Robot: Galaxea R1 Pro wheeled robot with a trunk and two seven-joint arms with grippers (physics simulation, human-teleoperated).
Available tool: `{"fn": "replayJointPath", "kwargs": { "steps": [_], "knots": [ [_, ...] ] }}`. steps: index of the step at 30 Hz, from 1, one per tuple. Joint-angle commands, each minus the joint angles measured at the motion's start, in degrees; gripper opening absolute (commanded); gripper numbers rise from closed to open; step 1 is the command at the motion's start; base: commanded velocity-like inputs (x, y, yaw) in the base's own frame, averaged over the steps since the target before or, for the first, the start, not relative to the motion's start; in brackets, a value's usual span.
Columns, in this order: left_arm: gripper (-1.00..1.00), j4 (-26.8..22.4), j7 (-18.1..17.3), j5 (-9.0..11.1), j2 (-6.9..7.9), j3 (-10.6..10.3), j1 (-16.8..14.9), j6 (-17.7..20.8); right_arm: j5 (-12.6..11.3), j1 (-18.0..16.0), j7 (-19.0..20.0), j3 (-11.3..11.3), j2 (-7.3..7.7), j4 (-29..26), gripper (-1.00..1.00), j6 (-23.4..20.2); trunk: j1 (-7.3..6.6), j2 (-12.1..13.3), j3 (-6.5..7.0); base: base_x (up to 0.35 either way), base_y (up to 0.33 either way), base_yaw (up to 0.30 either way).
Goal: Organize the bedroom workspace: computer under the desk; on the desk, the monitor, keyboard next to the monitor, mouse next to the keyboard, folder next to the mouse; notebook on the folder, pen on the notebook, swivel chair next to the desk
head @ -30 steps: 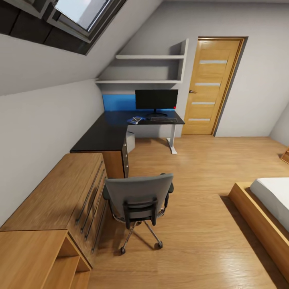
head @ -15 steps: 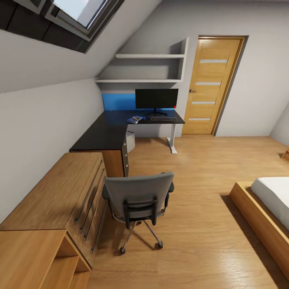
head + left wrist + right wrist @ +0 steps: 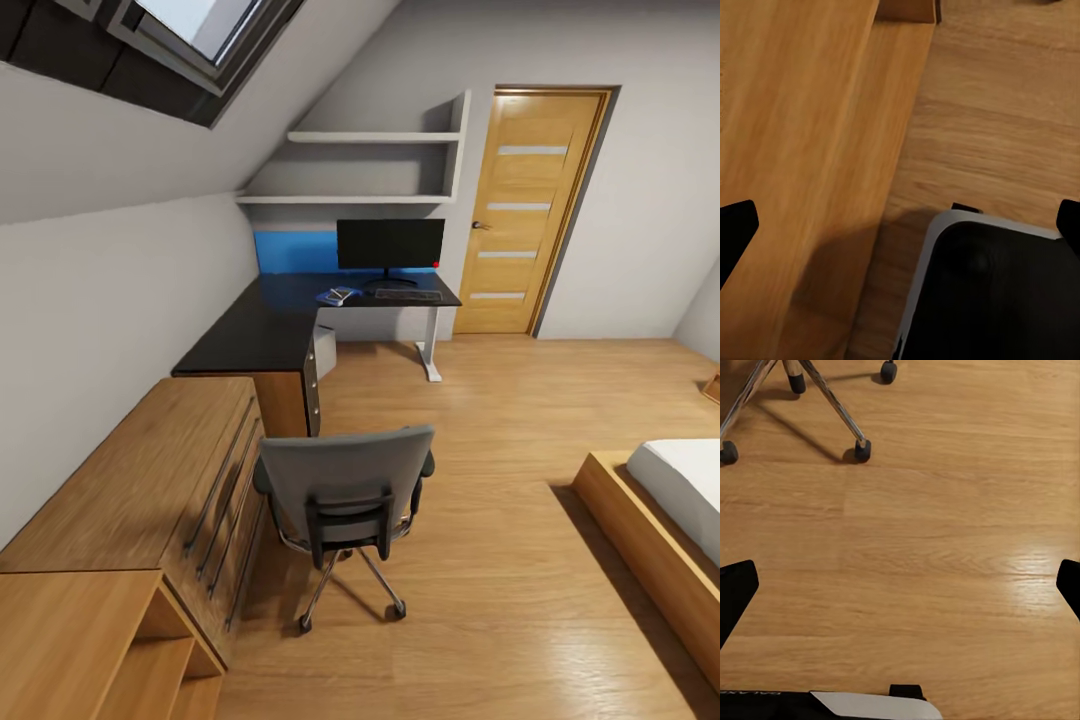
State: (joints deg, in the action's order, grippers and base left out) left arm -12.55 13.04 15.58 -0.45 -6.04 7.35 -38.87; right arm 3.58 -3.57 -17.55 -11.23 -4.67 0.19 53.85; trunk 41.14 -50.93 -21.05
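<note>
The items lying on the desk (image 3: 270, 330) beside the keyboard (image 3: 408, 295) are too small to be told apart. The swivel chair (image 3: 345, 500) seat is hidden behind its backrest. Of each gripper, left gripper (image 3: 900, 232) and right gripper (image 3: 900, 585), only dark fingertips cut by the picture's edges are seen.

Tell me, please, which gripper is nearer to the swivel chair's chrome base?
Right, probably. The right gripper hangs open over bare floor with the swivel chair base and castors just ahead. The left gripper looks down at the wooden shelving, with no chair parts near.
</note>
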Motion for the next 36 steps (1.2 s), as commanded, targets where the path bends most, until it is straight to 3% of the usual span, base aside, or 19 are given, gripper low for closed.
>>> {"fn": "replayJointPath", "kwargs": {
  "steps": [1, 3, 9, 36],
  "knots": [
    [1.00, -0.35, 0.31, 0.98, 0.02, -0.49, 0.03, -0.07, 0.38, -0.03, -0.59, -0.25, -0.01, 0.05, 1.00, 0.00, 0.23, -0.46, -0.24, 0.000, 0.000, 0.000],
    [1.00, -0.79, 0.31, 2.62, -0.01, -0.52, 0.03, -0.07, 0.38, -0.03, -0.54, -0.27, 0.00, 0.06, 1.00, -0.07, 0.67, -1.26, -0.60, -0.005, 0.000, 0.000],
    [1.00, -1.17, 0.31, 4.54, -0.08, -0.55, 0.03, -0.07, 0.38, -0.03, -0.48, -0.28, 0.08, 0.06, 1.00, -0.13, 1.99, -3.67, -1.68, -0.159, 0.000, 0.000],
    [1.00, -1.25, 0.02, 4.90, -0.12, -0.55, 0.03, -0.17, 0.30, -0.03, -0.46, -0.23, 0.10, 0.07, 1.00, -0.23, 7.92, -14.50, -6.81, -0.046, 0.000, 0.009]
  ]
}}
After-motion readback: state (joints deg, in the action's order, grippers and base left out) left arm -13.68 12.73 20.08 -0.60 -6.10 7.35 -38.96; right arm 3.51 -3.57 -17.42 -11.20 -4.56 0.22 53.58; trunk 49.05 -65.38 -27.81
